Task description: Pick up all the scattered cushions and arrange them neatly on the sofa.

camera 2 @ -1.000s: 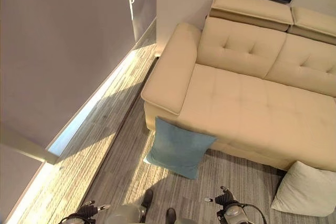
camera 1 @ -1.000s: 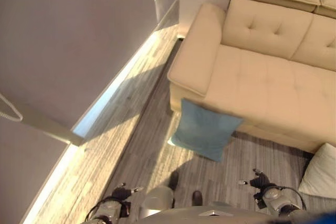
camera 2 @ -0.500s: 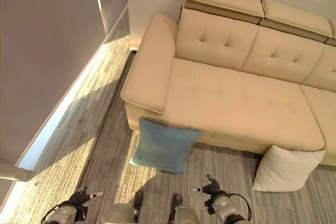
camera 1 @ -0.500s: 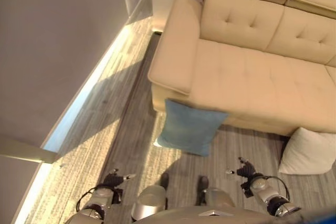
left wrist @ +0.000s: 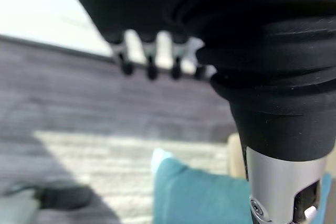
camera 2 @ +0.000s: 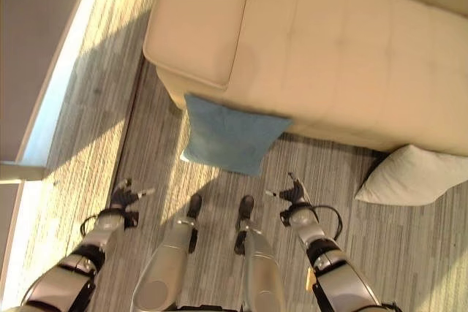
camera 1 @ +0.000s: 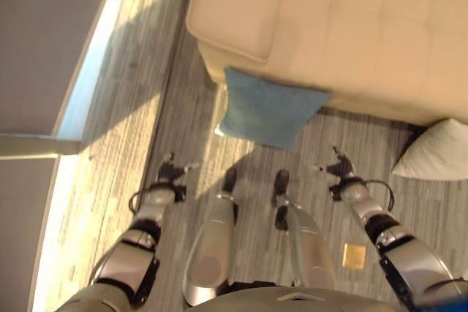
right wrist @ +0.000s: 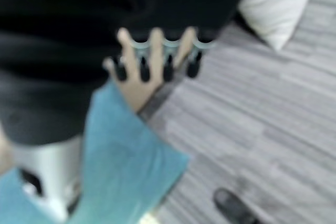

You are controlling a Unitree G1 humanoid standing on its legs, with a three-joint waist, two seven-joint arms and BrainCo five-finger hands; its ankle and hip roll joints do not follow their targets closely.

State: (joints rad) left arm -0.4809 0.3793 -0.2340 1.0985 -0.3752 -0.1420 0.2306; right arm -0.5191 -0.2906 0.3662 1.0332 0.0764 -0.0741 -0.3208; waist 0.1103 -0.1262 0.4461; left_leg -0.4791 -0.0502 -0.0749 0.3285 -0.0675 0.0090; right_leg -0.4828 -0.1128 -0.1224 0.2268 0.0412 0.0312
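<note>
Both hands low over the grey striped floor, held apart on either side, holding nothing. Left hand out toward the sunlit strip of floor by the wall; fingers loosely extended in its wrist view, released, touching nothing. Right hand likewise relaxed, fingers spread in a row, empty, hanging above bare floor just short of the cushions. Ahead, between the two hands, a blue cushion stands on its lower edge on the floor, its upper edge leaning against the sofa's front face near the armrest corner; one corner of it shows in each wrist view. Further to the right, a white cushion lies on the floor, touching or very near the sofa's base, well apart from the blue one. Beyond both, the beige tufted sofa runs across the far side, its wide armrest at the left end, seat bare of cushions. A small yellowish square lies flat on the floor near the right arm.
</note>
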